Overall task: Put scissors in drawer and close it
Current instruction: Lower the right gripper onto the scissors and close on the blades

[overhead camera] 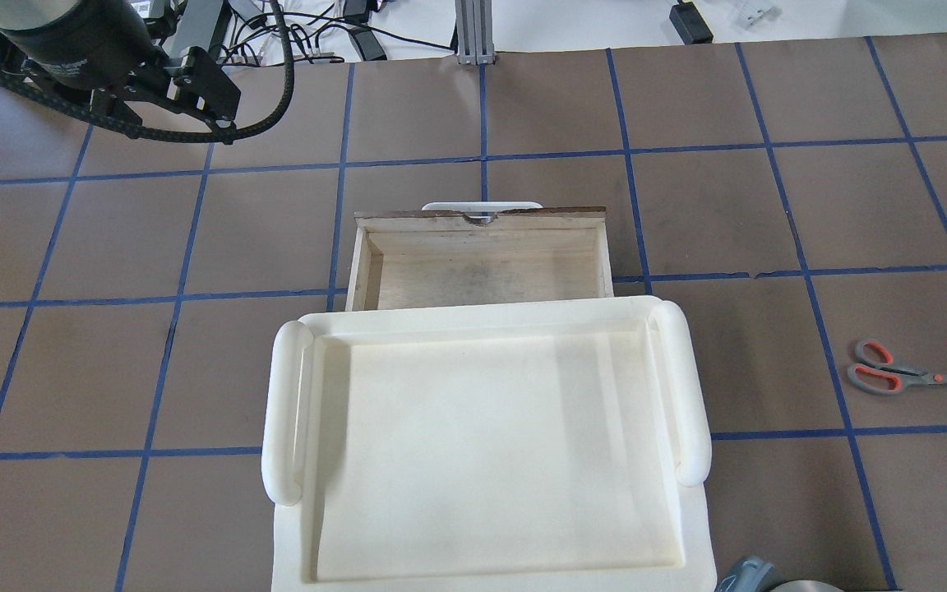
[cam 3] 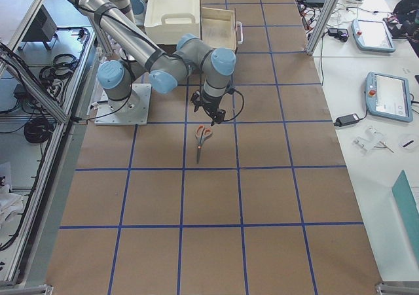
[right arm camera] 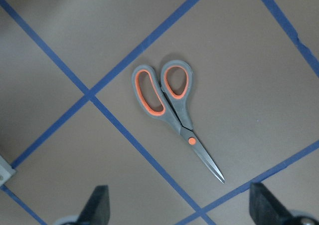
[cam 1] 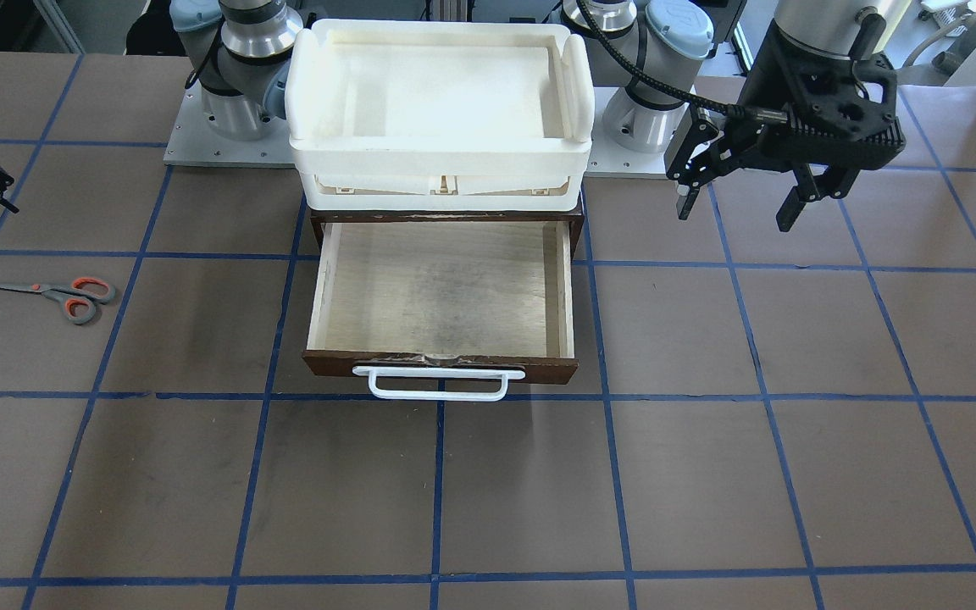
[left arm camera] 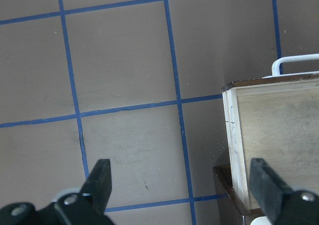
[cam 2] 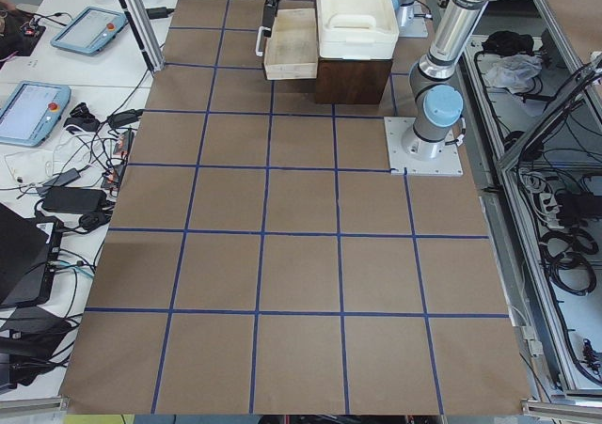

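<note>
**Approach to the scissors, before any grasp.** The right gripper [right arm camera: 179,197] hung above the table with its jaws spread wide and nothing between them. In its wrist view the scissors [right arm camera: 172,110] lay flat on the brown table [right arm camera: 249,60], blades closed. They lay aslant to the line between the two fingertips and ahead of that line, not between them. The grey loop handles pointed away from the fingers and the blade tip lay just short of a blue tape line.

The left gripper [cam 1: 738,212] was likewise open and empty. It was poised above the table off the drawer's side and touched nothing.

The drawer [cam 1: 567,288] stood pulled out, its pale interior bare and its white bar handle [cam 1: 437,383] facing away from the robot. The white tray [cam 1: 441,161] sat on the cabinet above it. The scissors [cam 1: 56,295] rested well apart from the drawer on the robot's right, not yet lifted.

The step in hand was judged to be the pick. The next move would call for bringing the right gripper over the scissors and turning the wrist so the jaws closed across the narrow neck near the pivot. The fingertips would then have to descend almost to the table surface, since the scissors lie flat and offer little height to grip.
</note>
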Controlling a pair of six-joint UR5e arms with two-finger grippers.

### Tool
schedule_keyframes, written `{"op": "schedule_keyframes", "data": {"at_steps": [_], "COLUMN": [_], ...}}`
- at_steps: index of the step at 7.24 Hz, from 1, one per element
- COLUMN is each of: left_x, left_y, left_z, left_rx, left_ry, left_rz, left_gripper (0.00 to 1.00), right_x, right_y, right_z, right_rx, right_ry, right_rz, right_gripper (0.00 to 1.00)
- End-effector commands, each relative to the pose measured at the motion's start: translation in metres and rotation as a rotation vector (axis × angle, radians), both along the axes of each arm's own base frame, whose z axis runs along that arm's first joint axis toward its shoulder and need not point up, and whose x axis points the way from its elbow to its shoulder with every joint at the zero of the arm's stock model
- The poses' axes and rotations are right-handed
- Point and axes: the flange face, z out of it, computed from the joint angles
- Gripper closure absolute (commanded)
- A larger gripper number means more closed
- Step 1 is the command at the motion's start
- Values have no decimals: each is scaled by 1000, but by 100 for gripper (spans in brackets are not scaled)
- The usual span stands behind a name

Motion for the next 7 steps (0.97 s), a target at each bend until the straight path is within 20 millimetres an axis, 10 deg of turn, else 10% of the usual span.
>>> {"op": "schedule_keyframes", "data": {"at_steps": [1,7], "left_x": [-1,-2], "left_y": [-1,27], "left_z": [-8,30], "left_rx": [15,-55], "left_ry": [16,-2], "left_rz": [4,0], "left_gripper": [0,0], "right_x": [-22,-20], "right_y": [39,41], "right_z": [-49,-130], "right_rx": [-35,-156], "right_ry": [-4,-64], "right_rz": [97,302], "right_gripper": [0,0]}}
